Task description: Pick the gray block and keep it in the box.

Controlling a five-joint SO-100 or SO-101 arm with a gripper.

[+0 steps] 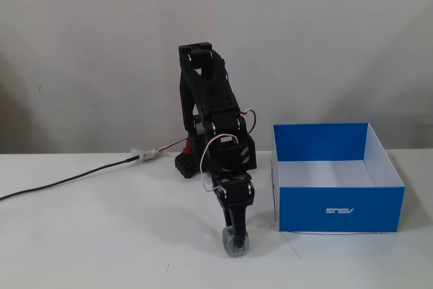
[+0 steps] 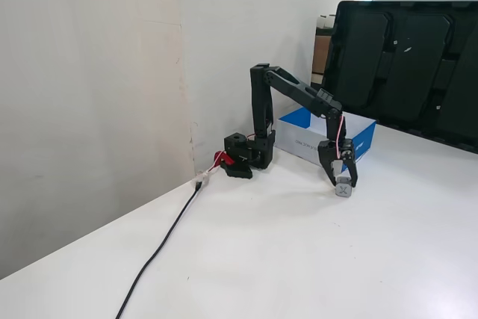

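Note:
The gray block (image 1: 237, 246) sits on the white table in front of the arm, left of the box in a fixed view; it also shows in the other fixed view (image 2: 344, 190). My gripper (image 1: 235, 236) points straight down with its fingers on either side of the block, closed against it (image 2: 342, 183). The block still touches the table. The box (image 1: 338, 209) is blue with a white logo and a white floor, and nothing lies in it. In the other fixed view the box (image 2: 302, 142) stands behind the arm.
The arm's base (image 1: 184, 164) stands at the back by the wall. A black cable (image 1: 67, 181) runs left from it across the table. A dark panel (image 2: 403, 57) stands behind the box. The wall is close behind.

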